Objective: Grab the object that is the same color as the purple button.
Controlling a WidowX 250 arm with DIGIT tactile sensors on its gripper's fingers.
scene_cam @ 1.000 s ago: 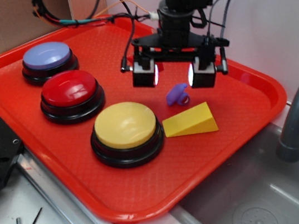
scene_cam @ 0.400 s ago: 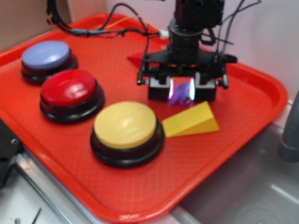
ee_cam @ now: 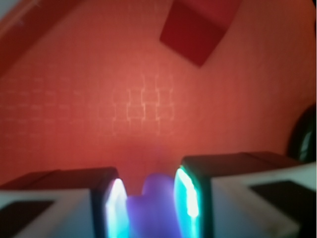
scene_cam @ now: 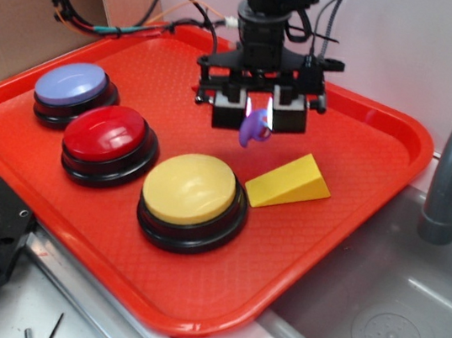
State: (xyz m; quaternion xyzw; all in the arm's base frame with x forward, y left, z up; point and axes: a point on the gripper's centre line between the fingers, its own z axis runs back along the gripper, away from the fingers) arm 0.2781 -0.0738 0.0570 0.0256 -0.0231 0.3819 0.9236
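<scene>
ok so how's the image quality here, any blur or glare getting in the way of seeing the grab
Exterior view: sharp and evenly lit; the gripper shows lit pads glowing beside the purple toy, and the tray carries soft sheen. Wrist view: soft and out of focus, tinted red; bright cyan-white glare on the fingers washes the toy's edges.

Black arm (scene_cam: 269, 22), trailing cables, pincer (scene_cam: 258, 110) with 2 glowing pads

Lab bench: toy sink (scene_cam: 372, 327); loose cables (scene_cam: 102, 27); cardboard backdrop (scene_cam: 11, 9)
</scene>
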